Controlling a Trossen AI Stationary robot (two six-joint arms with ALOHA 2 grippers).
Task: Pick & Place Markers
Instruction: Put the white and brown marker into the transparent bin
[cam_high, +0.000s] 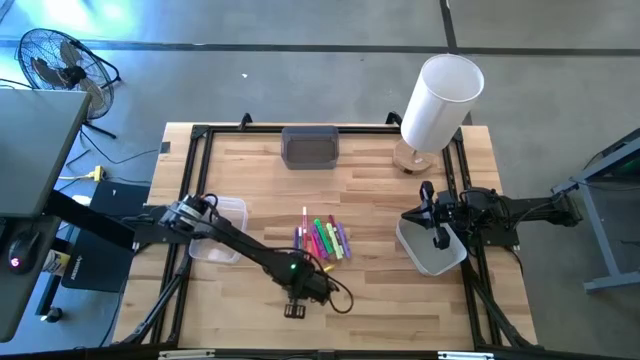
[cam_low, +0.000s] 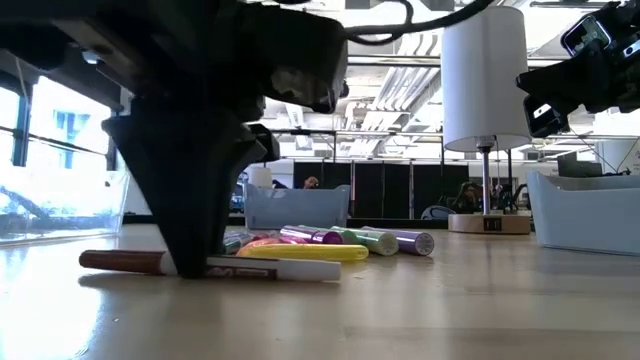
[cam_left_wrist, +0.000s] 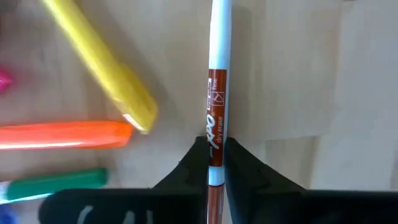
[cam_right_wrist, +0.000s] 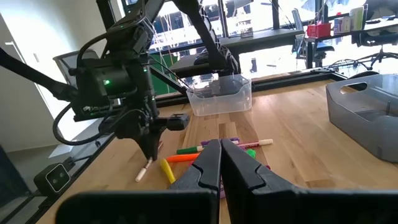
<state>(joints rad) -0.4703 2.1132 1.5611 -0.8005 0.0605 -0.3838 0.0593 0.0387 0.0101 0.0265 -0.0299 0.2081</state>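
Note:
A white dry-erase marker with a brown cap (cam_low: 250, 267) lies level on the wood near the table's near edge. My left gripper (cam_left_wrist: 217, 142) stands over it, shut on it, and also shows in the low view (cam_low: 190, 262). The other markers (cam_high: 322, 240) lie in a loose pile just beyond, among them yellow (cam_left_wrist: 106, 62), orange (cam_left_wrist: 62, 135) and green (cam_left_wrist: 56, 185). My right gripper (cam_right_wrist: 221, 152) is shut on nothing. It waits at the table's right, above a white bin (cam_high: 432, 255). My left gripper pinches the white marker's barrel (cam_left_wrist: 217, 124) beside the brown cap (cam_low: 120, 261), between its two fingers. The fingers (cam_low: 185, 235) come from above, pointing down, and lie across the marker. The marker stays level, resting on the table top as far as I can see.
A clear plastic tub (cam_high: 222, 232) sits at the left behind my left arm. A grey bin (cam_high: 310, 147) stands at the far edge, with a white lamp (cam_high: 438, 100) at the far right. Bare wood (cam_high: 385, 290) lies along the near edge.

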